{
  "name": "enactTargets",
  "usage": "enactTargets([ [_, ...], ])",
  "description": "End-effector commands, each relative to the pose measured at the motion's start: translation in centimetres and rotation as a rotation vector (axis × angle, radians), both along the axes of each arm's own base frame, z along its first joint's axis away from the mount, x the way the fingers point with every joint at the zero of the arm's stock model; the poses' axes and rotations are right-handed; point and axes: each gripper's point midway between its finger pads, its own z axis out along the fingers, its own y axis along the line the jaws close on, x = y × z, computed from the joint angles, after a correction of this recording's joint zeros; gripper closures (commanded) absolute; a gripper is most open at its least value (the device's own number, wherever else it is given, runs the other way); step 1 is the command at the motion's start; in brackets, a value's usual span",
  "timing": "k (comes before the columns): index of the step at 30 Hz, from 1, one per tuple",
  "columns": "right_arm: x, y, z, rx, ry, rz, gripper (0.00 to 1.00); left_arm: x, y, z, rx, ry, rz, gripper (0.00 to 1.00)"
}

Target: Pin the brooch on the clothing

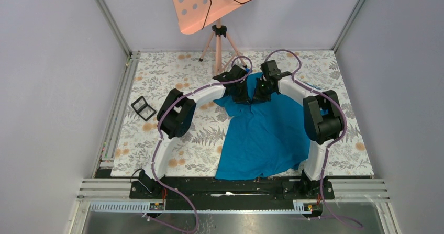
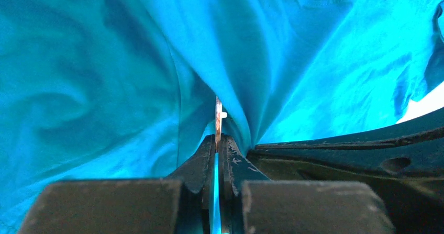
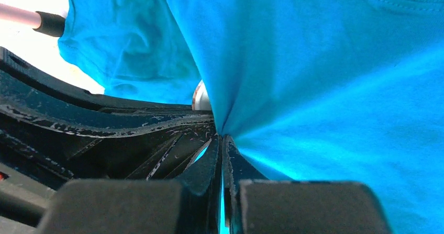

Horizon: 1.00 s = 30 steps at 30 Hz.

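The teal T-shirt (image 1: 264, 132) lies on the floral table, and both grippers meet at its far end. My left gripper (image 1: 242, 91) is shut on the brooch (image 2: 218, 120), a thin disc seen edge-on with a small white stub on its right face, pressed into a fold of the T-shirt (image 2: 293, 61). My right gripper (image 1: 261, 91) is shut on a pinched fold of the T-shirt (image 3: 324, 87). In the right wrist view its closed tips (image 3: 222, 136) hold the fabric. The brooch's pale round edge (image 3: 199, 95) shows just left of that fold, above the left gripper's black finger (image 3: 131, 134).
A black square frame (image 1: 143, 108) lies on the table to the left of the arms. A tripod (image 1: 219, 45) carrying an orange perforated board (image 1: 212, 1) stands at the back. Grey walls and metal rails close in the table.
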Motion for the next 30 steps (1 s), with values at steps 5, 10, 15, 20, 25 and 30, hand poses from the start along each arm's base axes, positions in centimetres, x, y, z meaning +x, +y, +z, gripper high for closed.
enactTargets([
  [5, -0.7, 0.4, -0.1, 0.031, 0.016, 0.040, 1.00, 1.2, -1.6, 2.6, -0.106, -0.072, -0.008, 1.00],
  [10, -1.1, 0.3, -1.3, 0.021, 0.047, 0.039, 1.00, 1.2, -1.5, 3.4, -0.150, -0.098, 0.000, 1.00],
  [15, -1.3, 0.2, -2.0, 0.014, 0.061, 0.039, 1.00, 1.3, -1.3, 4.4, -0.192, -0.129, 0.005, 1.00],
  [20, -1.4, 0.2, -2.3, 0.013, 0.070, 0.044, 1.00, 1.4, -1.1, 4.7, -0.214, -0.146, 0.004, 1.00],
  [25, -1.4, 0.3, -2.3, 0.018, 0.069, 0.053, 1.00, 1.4, -1.4, 5.4, -0.247, -0.169, -0.009, 1.00],
  [30, -1.6, 0.4, -2.5, 0.023, 0.078, 0.059, 1.00, 1.6, -1.1, 6.1, -0.265, -0.197, -0.007, 1.00],
])
